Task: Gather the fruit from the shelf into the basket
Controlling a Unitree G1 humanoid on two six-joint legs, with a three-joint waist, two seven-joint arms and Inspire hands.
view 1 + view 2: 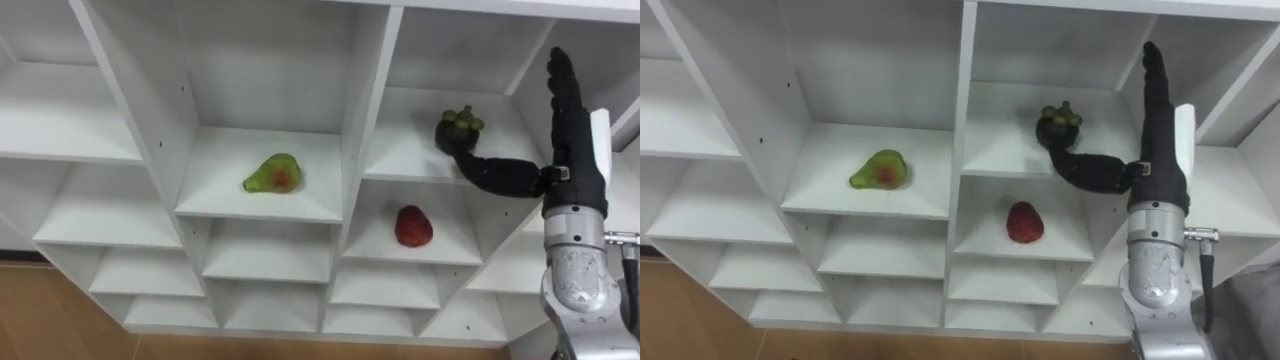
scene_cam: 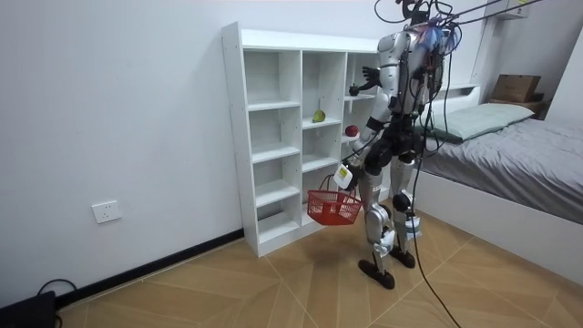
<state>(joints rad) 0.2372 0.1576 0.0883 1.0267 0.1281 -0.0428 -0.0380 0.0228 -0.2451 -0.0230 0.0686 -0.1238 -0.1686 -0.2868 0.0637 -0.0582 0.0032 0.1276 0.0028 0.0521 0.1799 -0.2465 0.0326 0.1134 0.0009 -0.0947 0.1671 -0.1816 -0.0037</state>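
You have a bed [image 2: 524, 159] with a grey cover at the room view's right, a pale pillow [image 2: 478, 119] lying on it and a brown cardboard box [image 2: 515, 87] beyond. A socket [image 2: 107, 211] sits low on the white wall [image 2: 109, 91], above the wood floor [image 2: 273, 292]

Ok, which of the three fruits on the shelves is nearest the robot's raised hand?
The dark purple fruit with the green cap: the right hand has its thumb reaching it. The red fruit lies lower down, and the green fruit is off to the left.
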